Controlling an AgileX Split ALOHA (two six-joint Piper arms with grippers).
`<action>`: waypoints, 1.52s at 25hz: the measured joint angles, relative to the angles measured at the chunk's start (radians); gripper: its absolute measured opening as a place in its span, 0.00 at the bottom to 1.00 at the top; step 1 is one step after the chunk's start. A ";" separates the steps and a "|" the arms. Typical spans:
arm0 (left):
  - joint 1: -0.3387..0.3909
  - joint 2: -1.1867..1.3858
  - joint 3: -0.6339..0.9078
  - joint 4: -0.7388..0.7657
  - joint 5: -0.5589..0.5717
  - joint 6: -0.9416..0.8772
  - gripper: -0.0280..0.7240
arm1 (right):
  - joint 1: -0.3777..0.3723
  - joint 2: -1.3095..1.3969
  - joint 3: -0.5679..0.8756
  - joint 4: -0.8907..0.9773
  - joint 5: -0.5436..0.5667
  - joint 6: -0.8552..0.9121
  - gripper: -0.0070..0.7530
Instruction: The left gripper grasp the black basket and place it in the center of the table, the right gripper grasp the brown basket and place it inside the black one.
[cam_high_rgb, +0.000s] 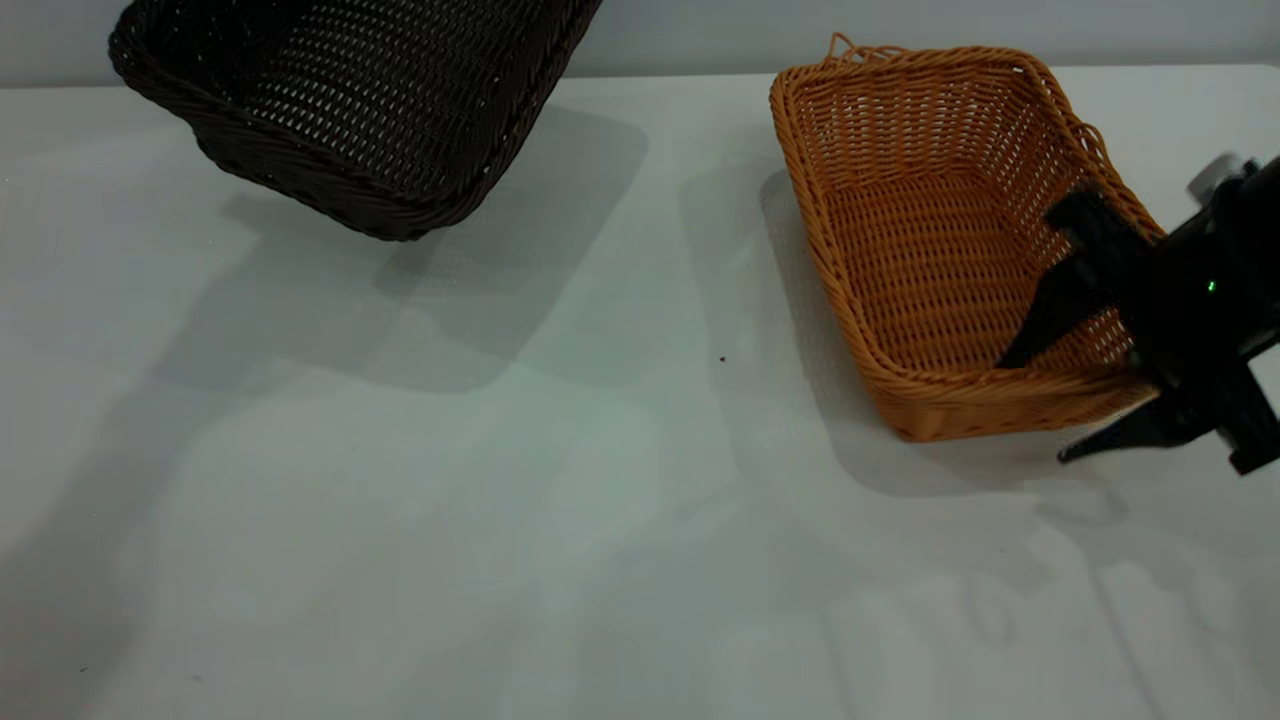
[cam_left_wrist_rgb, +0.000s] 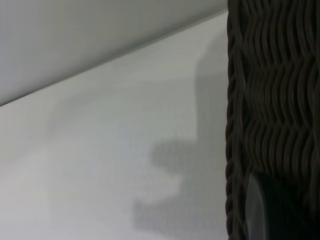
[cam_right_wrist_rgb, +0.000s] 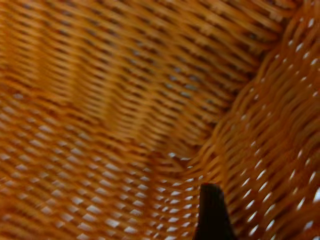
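Baskets, 2 of them, sit in your view of the white desk (cam_high_rgb: 560, 480). Your black basket (cam_high_rgb: 350, 100) is at the far left of the exterior view, tilted and lifted off the desk, its shadow spread on the surface below it, well apart from the other basket. Your left claw is not visible in the exterior view. The left wrist view shows the dark weave close up, with a dark rounded shape at the edge that may be a fingertip, so you cannot tell whether that claw is spread or pinching.

Your brown basket (cam_high_rgb: 940, 250) rests on the desk at the right, upright, its opening facing up. Your right claw (cam_high_rgb: 1040, 405) is at its near right corner, with the jaws spread: 1 finger (cam_high_rgb: 1050, 310) reaches inside the basket against the near wall, and the other lies outside below the rim, so the wall stands between them. The right wrist view shows the orange weave of an inner corner and 1 dark fingertip (cam_right_wrist_rgb: 212, 212) close to it.
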 joint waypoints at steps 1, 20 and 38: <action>0.000 0.000 0.000 -0.001 0.000 0.000 0.15 | 0.000 0.011 -0.007 0.000 -0.002 -0.017 0.55; -0.182 0.023 0.000 -0.075 0.146 0.674 0.14 | -0.440 -0.061 -0.395 -0.287 0.377 -0.239 0.09; -0.399 0.187 -0.001 -0.415 0.191 1.263 0.25 | -0.490 -0.061 -0.525 -0.406 0.594 -0.235 0.09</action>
